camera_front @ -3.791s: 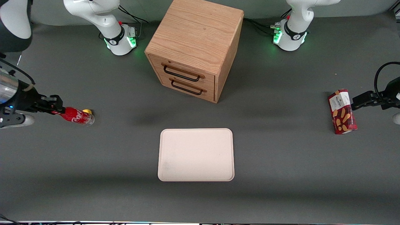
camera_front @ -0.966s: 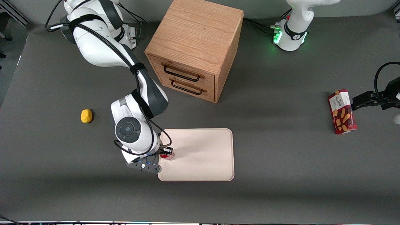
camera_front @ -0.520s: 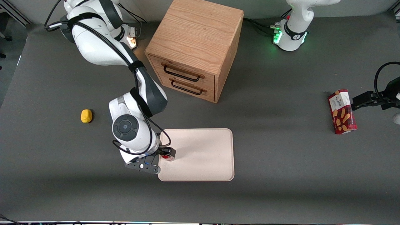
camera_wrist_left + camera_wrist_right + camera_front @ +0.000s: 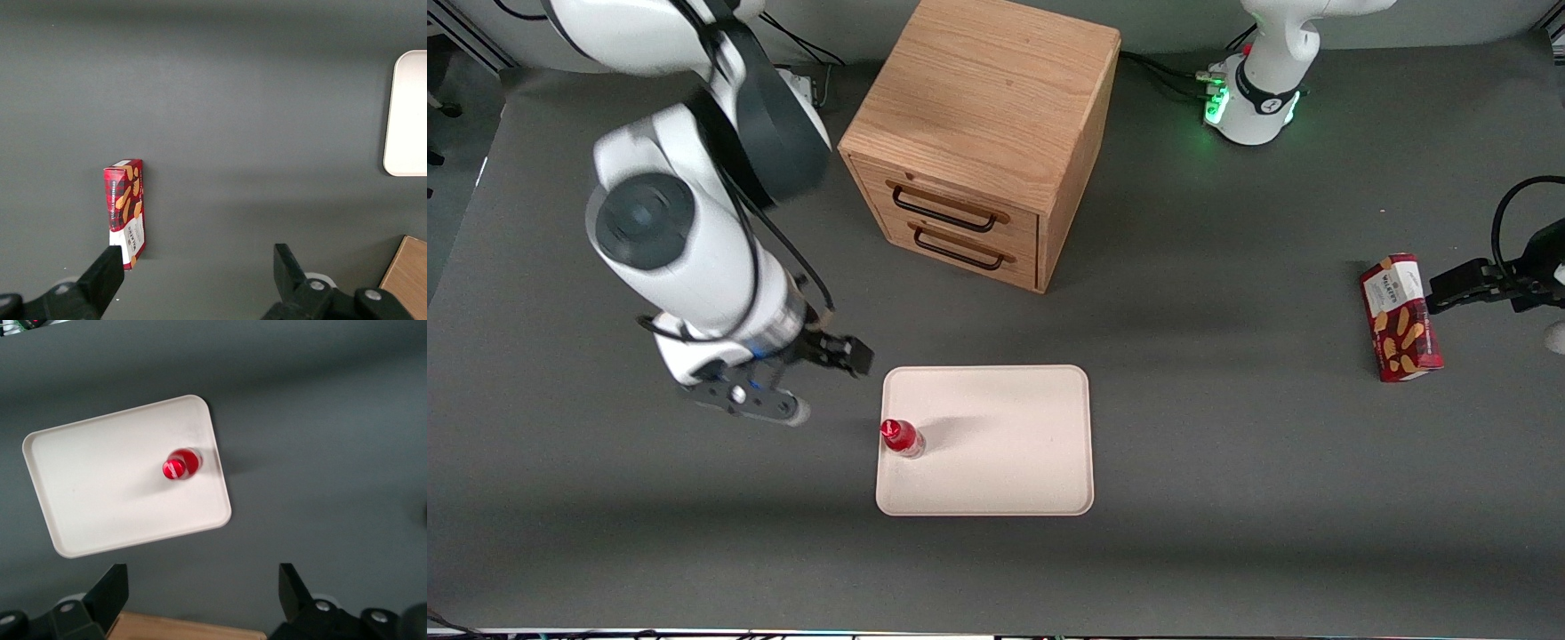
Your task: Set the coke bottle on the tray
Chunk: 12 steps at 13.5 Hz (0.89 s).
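The tray [image 4: 996, 462] is being seen nearest the front camera, lying flat on the dark grey table [image 4: 1227, 533]. The coke bottle [image 4: 899, 437] is being carried upright on the tray, just inside the rim at the edge toward the working arm's end; in the right wrist view the coke bottle [image 4: 180, 465] is being viewed from above, red cap uppermost, on the tray [image 4: 100, 493].

A little farther from the camera, and toward the working arm's end, the gripper [image 4: 831, 356] is being held raised above the bare table, apart from both bottle and tray. In the right wrist view its 2 fingers [image 4: 110, 590] are being kept wide apart, with nothing between them.

Toward the parked arm's end of the table, a red biscuit box [image 4: 1400, 317] is being left lying flat; the same red biscuit box [image 4: 125, 212] is being shown in the left wrist view.

Farthest from the camera, a wooden cabinet [image 4: 983, 133] with 2 drawers is being seen standing, its drawer fronts turned toward the tray.
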Tool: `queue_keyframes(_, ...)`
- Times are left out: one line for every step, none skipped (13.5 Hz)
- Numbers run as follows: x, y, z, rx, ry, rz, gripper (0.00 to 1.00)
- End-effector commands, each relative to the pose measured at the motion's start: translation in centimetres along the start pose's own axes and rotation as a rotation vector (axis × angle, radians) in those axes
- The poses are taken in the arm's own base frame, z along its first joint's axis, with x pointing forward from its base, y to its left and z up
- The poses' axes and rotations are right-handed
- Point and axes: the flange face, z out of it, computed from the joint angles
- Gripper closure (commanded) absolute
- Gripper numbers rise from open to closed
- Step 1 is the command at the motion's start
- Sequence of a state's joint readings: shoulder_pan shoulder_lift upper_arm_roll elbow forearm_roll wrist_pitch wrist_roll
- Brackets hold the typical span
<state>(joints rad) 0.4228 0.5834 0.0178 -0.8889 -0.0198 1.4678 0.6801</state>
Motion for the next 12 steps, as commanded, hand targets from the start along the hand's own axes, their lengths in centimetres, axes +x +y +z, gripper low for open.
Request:
queue_keyframes(-1.4, 3.8, -4.4, -0.021, -0.017, 0.008, 0.00)
queue_keyframes(-1.5, 5.7, -6.1, -0.023, -0.022, -0.033, 0.00)
queue_keyframes(-1.5, 7.4, -7.4, -0.024, -0.025, -0.068, 0.00)
queue_keyframes(-1.4, 9.5, -8.3, -0.026, -0.034, -0.084, 0.00)
queue_keyframes(-1.6, 11.8, -9.0, -0.027, -0.039, -0.111, 0.00)
queue_keyframes(-1.6, 14.5, -9.3, -0.032, -0.053, -0.152, 0.00)
queue_keyframes(-1.7, 16.7, -9.5, -0.021, -0.062, -0.196, 0.00)
queue_keyframes(-1.4, 19.0, -9.6, -0.013, -0.068, -0.214, 0.00)
queue_keyframes(-1.0, 20.7, -9.3, -0.015, -0.077, -0.225, 0.00)
queue_keyframes(-0.9, 22.2, -9.2, -0.013, -0.081, -0.239, 0.00)
queue_keyframes(-0.5, 24.0, -9.1, -0.009, -0.070, -0.251, 0.00)
queue_keyframes(-0.2, 25.6, -8.4, -0.007, -0.052, -0.279, 0.00)
